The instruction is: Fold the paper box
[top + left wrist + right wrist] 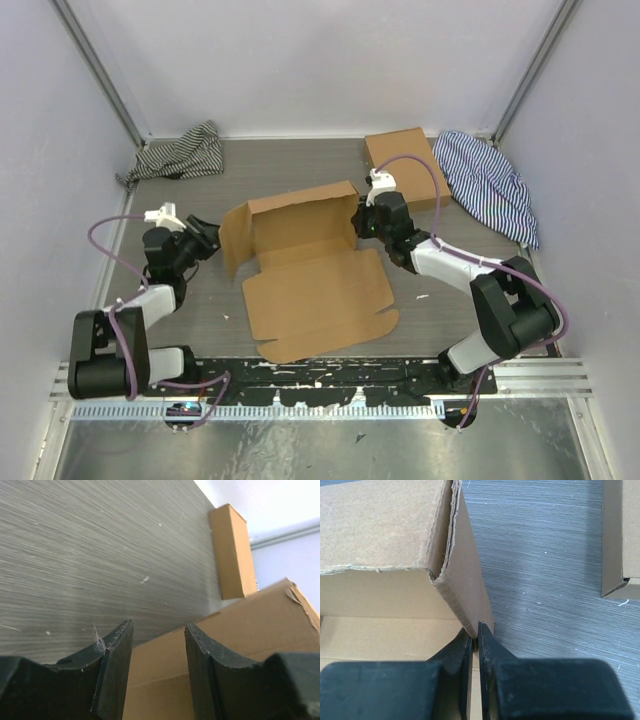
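Right gripper (360, 222) first, from above: pinched shut on the right side wall of the paper box (315, 285), at the corner where that wall meets the raised back wall. Left gripper (207, 240) just beside the standing left flap, part open, nothing between its fingers. Box in the middle of the bench (300, 165), long axis running left to right, lid panel flat toward the arms, back wall up. Left flap just to the right of the left gripper, and far nearer that arm than the other. Bare bench at the near left; smaller box (402, 165) close behind the right gripper; one striped cloth (180, 153) back left and a second back right, both well apart from the work. Left wrist view: left gripper (157, 675) gaping in front of brown cardboard of the paper box (260, 630), no contact visible, open bench (100, 555) beyond. Right wrist view: right gripper (476, 636) closed thin on the edge of the upright wall of the paper box (385, 530), box floor to its left, smaller box (622, 540) off to the right across a strip of bench. Likely next: press the left flap inward, toward the right, while holding the right wall upright; little spare room behind the right arm.
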### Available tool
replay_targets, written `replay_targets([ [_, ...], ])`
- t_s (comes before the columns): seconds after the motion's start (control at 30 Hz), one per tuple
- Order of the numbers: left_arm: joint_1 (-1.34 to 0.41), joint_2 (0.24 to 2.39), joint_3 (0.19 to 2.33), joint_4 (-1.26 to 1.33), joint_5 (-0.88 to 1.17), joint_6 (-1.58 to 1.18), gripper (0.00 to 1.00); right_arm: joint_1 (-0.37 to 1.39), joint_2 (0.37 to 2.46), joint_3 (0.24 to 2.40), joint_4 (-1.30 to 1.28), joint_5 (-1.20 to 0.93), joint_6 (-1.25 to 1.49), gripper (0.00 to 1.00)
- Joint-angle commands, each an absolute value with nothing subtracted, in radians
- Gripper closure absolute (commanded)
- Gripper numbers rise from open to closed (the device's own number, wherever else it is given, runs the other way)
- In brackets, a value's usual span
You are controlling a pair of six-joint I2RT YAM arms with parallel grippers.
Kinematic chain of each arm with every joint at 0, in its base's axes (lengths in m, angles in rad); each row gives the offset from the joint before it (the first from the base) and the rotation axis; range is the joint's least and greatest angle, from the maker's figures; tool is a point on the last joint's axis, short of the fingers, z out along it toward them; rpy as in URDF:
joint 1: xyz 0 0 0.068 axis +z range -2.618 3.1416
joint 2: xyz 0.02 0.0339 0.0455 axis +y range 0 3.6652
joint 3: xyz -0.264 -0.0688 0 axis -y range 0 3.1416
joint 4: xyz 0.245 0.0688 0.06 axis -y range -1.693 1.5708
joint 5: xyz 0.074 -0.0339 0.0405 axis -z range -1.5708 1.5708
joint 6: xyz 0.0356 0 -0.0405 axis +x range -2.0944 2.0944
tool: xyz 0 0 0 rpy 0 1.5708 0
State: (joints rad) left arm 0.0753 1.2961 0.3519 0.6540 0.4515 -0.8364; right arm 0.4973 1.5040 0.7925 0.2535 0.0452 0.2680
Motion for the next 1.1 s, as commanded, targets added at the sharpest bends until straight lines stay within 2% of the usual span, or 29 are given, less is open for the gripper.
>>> replay_targets([
  [0.0,0.05,1.159,0.317,0.678,0.498,-0.811,0.48,0.496,1.511,0.84,0.256,0.029,0.282,0.99],
  [0.3,0.007,0.837,0.282,0.395,0.465,-0.709,0.47,0.494,1.502,0.835,0.26,0.03,0.278,0.99],
  [0.6,-0.034,0.943,0.316,0.441,0.47,-0.679,0.48,0.494,1.494,0.826,0.267,0.002,0.281,0.99],
  [1.07,-0.243,0.906,0.351,0.399,0.265,-0.585,0.47,0.495,1.471,0.824,0.25,-0.002,0.278,0.99],
])
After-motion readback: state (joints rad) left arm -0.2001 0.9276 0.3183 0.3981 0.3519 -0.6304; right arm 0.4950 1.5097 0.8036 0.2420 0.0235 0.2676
